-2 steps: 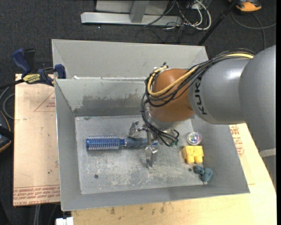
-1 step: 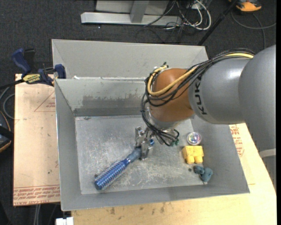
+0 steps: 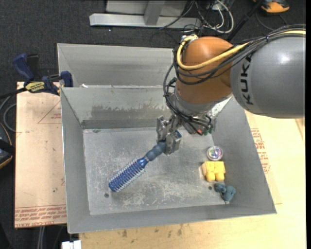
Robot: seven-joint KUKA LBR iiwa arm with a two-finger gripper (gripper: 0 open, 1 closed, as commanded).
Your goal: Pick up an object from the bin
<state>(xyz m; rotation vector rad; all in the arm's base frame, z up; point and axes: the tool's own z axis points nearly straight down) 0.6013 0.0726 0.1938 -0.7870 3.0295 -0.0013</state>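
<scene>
Scuffed grey bin (image 3: pixel 160 192) under blue hairbrush (image 3: pixel 129 175), dark floor (image 3: pixel 29 29) beyond

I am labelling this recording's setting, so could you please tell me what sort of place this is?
Probably a robotics lab, not a home: a KUKA arm reaches into a grey metal bin holding a few loose things, such as a blue hairbrush, and cables trail across the dark floor behind.

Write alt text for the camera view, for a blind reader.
The end effector sits at the handle end of a blue hairbrush lying diagonally in the grey bin. A yellow block, a shiny round piece and a blue-grey lump lie further right in view.
</scene>
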